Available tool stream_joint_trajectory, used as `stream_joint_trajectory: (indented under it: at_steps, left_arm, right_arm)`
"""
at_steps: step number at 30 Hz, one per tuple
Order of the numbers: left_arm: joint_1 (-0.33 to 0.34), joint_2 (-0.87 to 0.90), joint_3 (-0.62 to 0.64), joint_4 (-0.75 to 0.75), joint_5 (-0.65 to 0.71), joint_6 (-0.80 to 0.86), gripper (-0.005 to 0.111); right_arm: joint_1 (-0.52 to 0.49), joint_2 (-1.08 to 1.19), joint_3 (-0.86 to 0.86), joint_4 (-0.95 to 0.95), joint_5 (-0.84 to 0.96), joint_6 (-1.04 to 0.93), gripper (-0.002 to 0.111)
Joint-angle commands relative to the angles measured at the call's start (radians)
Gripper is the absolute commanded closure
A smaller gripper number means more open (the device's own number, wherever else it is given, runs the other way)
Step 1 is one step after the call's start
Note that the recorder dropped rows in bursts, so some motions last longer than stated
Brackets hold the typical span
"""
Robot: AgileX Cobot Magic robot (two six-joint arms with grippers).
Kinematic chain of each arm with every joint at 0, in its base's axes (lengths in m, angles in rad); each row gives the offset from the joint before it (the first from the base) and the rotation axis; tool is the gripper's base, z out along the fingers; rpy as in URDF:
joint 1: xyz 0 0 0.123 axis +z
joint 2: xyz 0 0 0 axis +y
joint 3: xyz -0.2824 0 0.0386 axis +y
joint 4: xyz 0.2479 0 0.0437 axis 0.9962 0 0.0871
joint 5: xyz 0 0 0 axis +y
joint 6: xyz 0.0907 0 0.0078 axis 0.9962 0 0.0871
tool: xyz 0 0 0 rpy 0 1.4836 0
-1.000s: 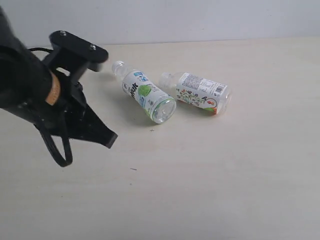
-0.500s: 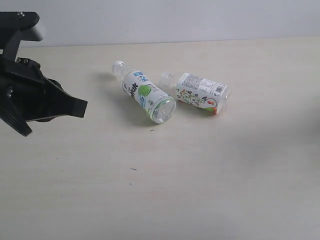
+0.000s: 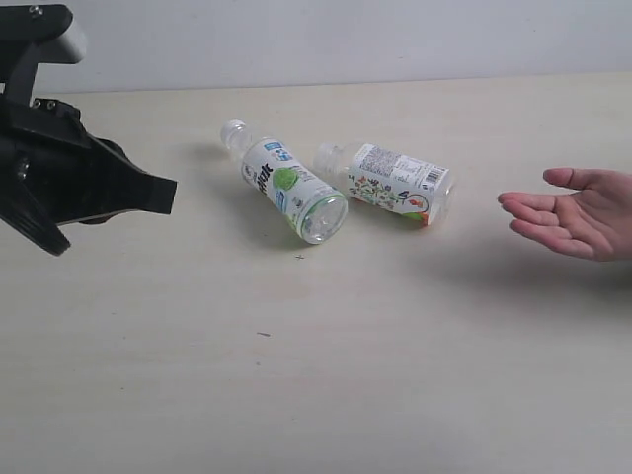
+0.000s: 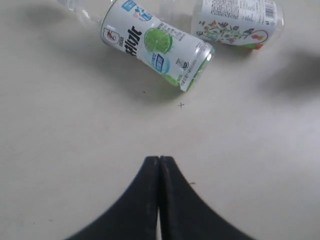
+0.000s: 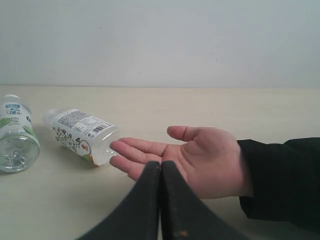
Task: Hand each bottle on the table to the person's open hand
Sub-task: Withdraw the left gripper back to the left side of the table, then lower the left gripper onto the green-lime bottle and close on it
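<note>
1. Two clear plastic drink bottles lie on their sides mid-bench: a white-capped bottle with a green lime label (image 3: 289,188) and a bottle with a white flowered label (image 3: 395,183), its neck close to the lime bottle's body.
2. The person's bare open hand (image 3: 578,222) waits palm-up over the pale cream bench (image 3: 346,375), near the flowered bottle's base but apart from it.
3. I judge a pickup comes first: I must open a pincer and close it squarely across a round body that could roll.
4. The left pincer (image 4: 159,161) is closed tight and empty, short of the lime bottle. The right pincer (image 5: 161,165) is likewise closed and empty, pointing at the palm.
</note>
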Motion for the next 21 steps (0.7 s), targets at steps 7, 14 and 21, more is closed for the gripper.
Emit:
stream_joint_trajectory:
  at_steps: [7, 14, 21]
  left_arm:
    - [0.002, -0.001, -0.040, 0.122, -0.200, 0.456, 0.107]
    - [0.005, 0.130, -0.315, 0.155, -0.154, 0.570, 0.107]
    - [0.026, 0.393, -0.718, 0.157, 0.222, 0.681, 0.107]
  right_arm:
    - [-0.007, -0.004, 0.005, 0.000, -0.009, 0.000, 0.108]
    - [-0.007, -0.004, 0.005, 0.000, -0.009, 0.000, 0.108]
    - [-0.007, -0.004, 0.005, 0.000, -0.009, 0.000, 0.108]
